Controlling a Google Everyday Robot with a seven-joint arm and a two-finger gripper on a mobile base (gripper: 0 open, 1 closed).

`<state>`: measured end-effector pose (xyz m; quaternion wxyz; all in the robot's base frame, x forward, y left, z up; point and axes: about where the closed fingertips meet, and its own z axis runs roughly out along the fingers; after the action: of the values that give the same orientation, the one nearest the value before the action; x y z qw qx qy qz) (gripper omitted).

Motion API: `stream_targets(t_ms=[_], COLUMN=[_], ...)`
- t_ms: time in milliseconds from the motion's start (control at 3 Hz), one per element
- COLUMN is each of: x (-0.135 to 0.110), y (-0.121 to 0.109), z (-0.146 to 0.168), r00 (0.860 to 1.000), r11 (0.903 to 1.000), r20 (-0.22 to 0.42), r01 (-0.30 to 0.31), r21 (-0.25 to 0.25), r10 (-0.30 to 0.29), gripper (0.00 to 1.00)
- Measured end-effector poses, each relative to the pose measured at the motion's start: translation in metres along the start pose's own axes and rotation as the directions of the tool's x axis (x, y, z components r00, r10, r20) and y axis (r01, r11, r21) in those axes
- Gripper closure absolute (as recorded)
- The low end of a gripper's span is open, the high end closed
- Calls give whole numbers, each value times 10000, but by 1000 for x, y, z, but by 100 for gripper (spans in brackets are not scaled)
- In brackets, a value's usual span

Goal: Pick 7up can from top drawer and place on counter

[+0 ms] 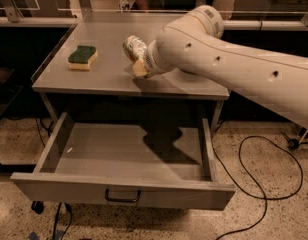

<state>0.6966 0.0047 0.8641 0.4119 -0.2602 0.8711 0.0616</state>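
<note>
The 7up can (134, 47) is tilted, silver end up, held just above the grey counter (109, 74) near its middle. My gripper (138, 62) is shut on the can; one pale fingertip (139, 69) shows below it, the rest is hidden behind my white arm (229, 69). The top drawer (129, 156) stands pulled fully open below the counter, with nothing in it but a small white scrap. Its front panel carries a small dark handle (123, 198).
A green and yellow sponge (82, 57) lies on the counter's left part. A black cable (259, 184) loops on the speckled floor at the right. Other tables and a rail stand behind the counter.
</note>
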Motion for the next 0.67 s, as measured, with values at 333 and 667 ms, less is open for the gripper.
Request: stream_targets(t_ms=[333,667], x=[2,3], y=[6,11], z=[16,27], r00=[9893,9670], r11=[9931,9777], r20=[-1135,-1961], r01=[994,1847], r21=[615,1001], r10=[-920,-1626], gripper=[100,100])
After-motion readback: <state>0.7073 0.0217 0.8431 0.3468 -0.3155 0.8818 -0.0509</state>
